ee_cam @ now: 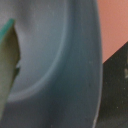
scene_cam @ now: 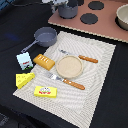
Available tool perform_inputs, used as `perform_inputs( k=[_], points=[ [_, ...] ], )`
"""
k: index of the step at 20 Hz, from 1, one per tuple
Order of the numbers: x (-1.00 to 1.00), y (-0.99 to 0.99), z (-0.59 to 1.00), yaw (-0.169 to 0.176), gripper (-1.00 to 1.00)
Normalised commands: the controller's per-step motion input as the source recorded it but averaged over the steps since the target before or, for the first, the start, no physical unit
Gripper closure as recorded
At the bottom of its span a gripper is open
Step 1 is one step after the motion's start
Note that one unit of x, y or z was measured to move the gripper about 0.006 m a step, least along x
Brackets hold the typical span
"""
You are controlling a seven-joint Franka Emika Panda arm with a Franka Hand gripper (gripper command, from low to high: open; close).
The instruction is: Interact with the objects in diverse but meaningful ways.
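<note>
The gripper (scene_cam: 65,5) is way up at the back, right on top of a grey pot (scene_cam: 66,11) on the pink stove top (scene_cam: 107,26). Can't tell if the fingers are clamped or loose; the wrist view is just the pot's wall (ee_cam: 60,65) up close. Well away from the fingers, on or beside the placemat (scene_cam: 95,70): pan (scene_cam: 45,35), milk carton (scene_cam: 24,60), bread loaf (scene_cam: 44,61), cheese wedge (scene_cam: 24,79), yellow box (scene_cam: 45,91).

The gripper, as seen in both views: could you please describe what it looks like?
Little of it shows. In the exterior view the gripper is a blurred, pale grey-white shape at the frame's top edge. In the wrist view one finger shows as a pale greyish-beige, tapered blade with a teal edge. A thin cable runs left from the gripper; no markings can be made out.
</note>
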Motion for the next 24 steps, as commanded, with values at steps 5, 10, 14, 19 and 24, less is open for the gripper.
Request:
perform_inputs(
  k=[5,10,14,19,24],
  points=[
    [0.01,0.0,0.94,-0.027,-1.0],
    [0.04,-0.06,0.66,-0.014,-1.0],
    [0.13,-0.21,0.36,0.0,-1.0],
    [0.21,-0.4,0.16,0.0,-1.0],
    [0.42,-0.52,0.08,-0.005,-1.0]
  ],
)
